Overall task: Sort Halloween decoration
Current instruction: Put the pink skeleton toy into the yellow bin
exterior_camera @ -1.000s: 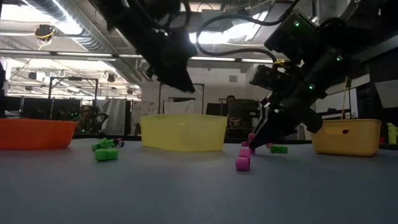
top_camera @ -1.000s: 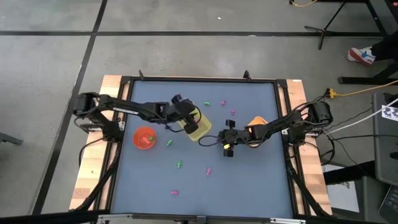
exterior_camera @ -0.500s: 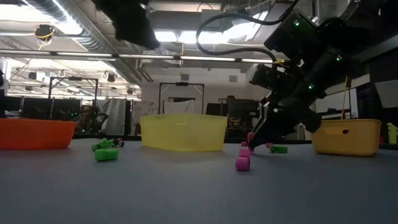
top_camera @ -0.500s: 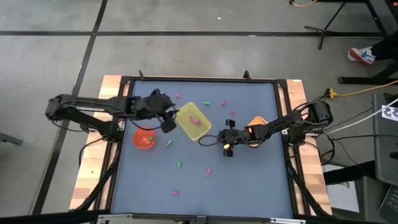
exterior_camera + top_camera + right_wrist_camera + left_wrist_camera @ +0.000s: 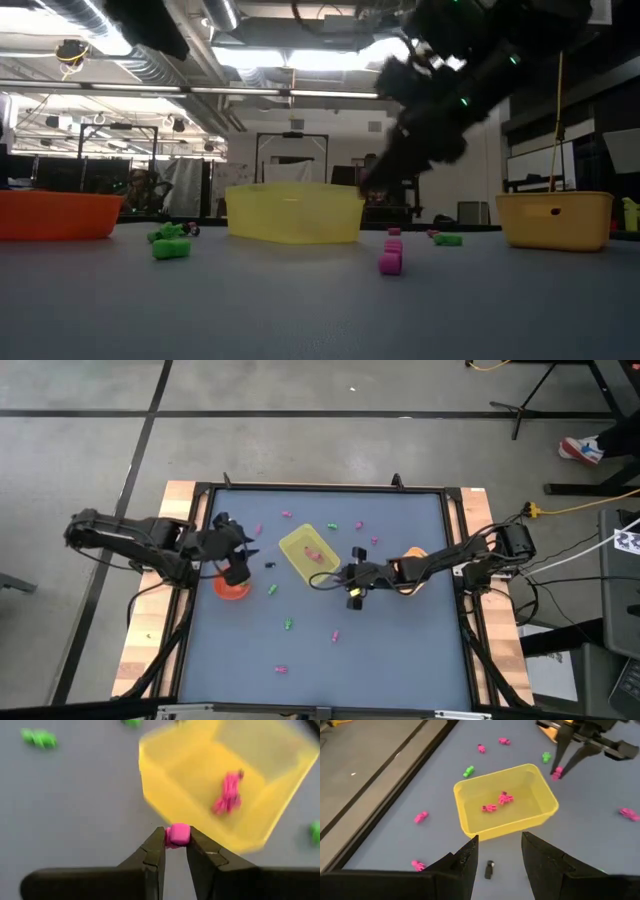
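Note:
The yellow tray (image 5: 308,555) (image 5: 505,802) (image 5: 230,785) sits mid-table with pink trinkets (image 5: 504,797) on its floor. My right gripper (image 5: 352,582) (image 5: 176,851) hovers just off the tray's near-right side, shut on a pink trinket (image 5: 178,834). My left gripper (image 5: 238,565) (image 5: 497,855) is open above the red bowl (image 5: 231,590), at the table's left. A black trinket (image 5: 490,868) lies on the table beneath its fingers. More pink and green trinkets (image 5: 288,624) (image 5: 390,262) lie scattered on the table. My right gripper pinches the pink trinket (image 5: 178,834) between its two fingertips, which point down at a slant toward the tray. The left wrist view shows the piece (image 5: 557,771) at the fingers' free ends, lifted clear of the table.
An orange bowl (image 5: 413,558) (image 5: 555,218) sits at the table's right, partly under my right arm. The red bowl (image 5: 55,215) stands at the left. Loose trinkets lie past the tray's far side (image 5: 328,526) and toward the near edge (image 5: 281,670). A raised frame (image 5: 320,488) borders the table.
My left gripper has swung from over the yellow tray toward the table's left and now stands above the red bowl. My right gripper has risen from the table surface and moved a little left toward the tray, carrying the pink trinket up with it.

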